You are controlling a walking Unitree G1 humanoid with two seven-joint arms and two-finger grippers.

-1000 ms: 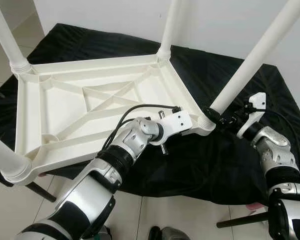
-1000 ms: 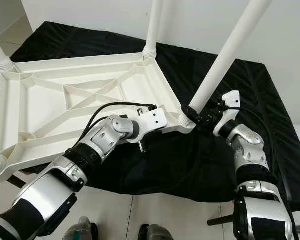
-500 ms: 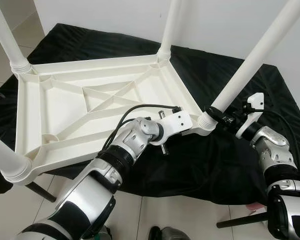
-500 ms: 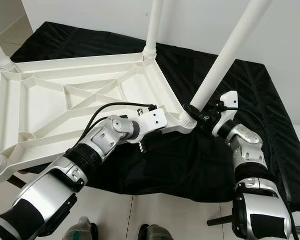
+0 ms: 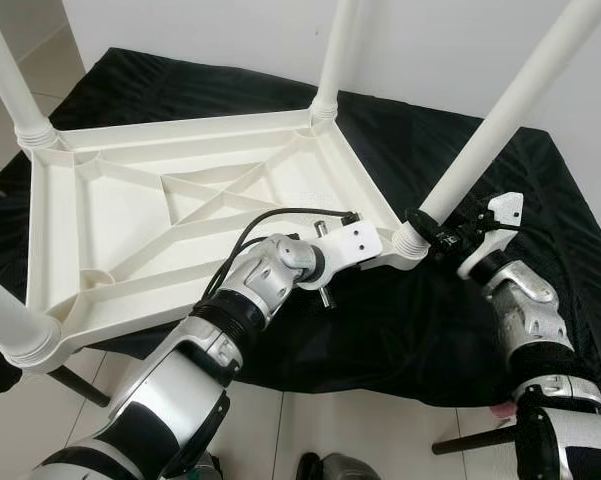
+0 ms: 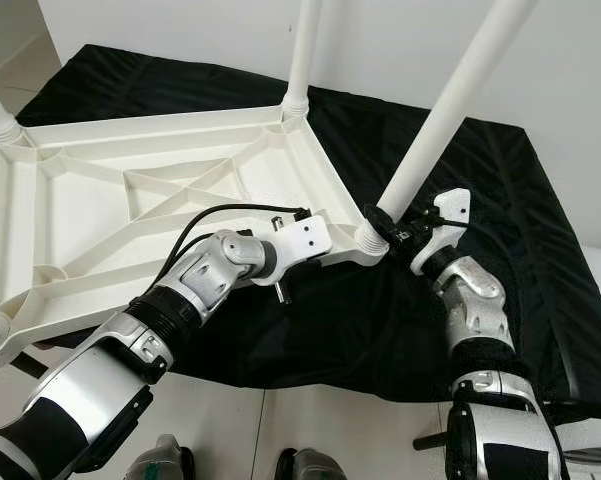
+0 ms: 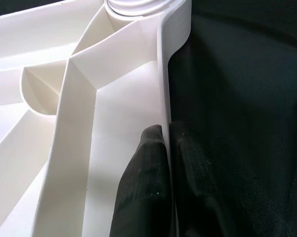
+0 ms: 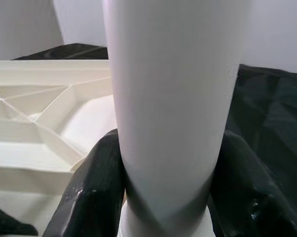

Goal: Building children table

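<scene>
The tabletop [image 5: 170, 215] lies upside down in front of me on a black cloth [image 5: 400, 330], ribbed underside facing up. White legs stand up from its corners: one at the far corner [image 5: 335, 55], one at the far left [image 5: 5, 75], one at the near left [image 5: 5, 315], and the leg [image 5: 500, 115] at the near right corner, which leans away to the right.

My left gripper [image 7: 163, 192] is down on the near right edge of the tabletop. Through the wrist camera I see my two black fingers [image 7: 146, 187] pinched tight on the thin rim [image 7: 164, 89], one finger inside the frame, the other outside over the cloth. The corner socket sits just ahead of them along that rim.

My right gripper [image 5: 442, 232] is at the foot of the leaning leg, right by the ringed collar [image 5: 412, 238] where the leg meets the corner. From the right wrist camera, the leg fills the space between my fingers [image 8: 91, 197], one black pad pressed on each side of the white tube, just above the collar. So I'm clamped on the leg there.

Both arms reach in from the near side, the left one crossing the cloth with its cable looping over the tabletop's edge. A white wall [image 5: 230, 25] stands behind the cloth, and pale floor tiles [image 5: 330, 430] show below its near edge.
</scene>
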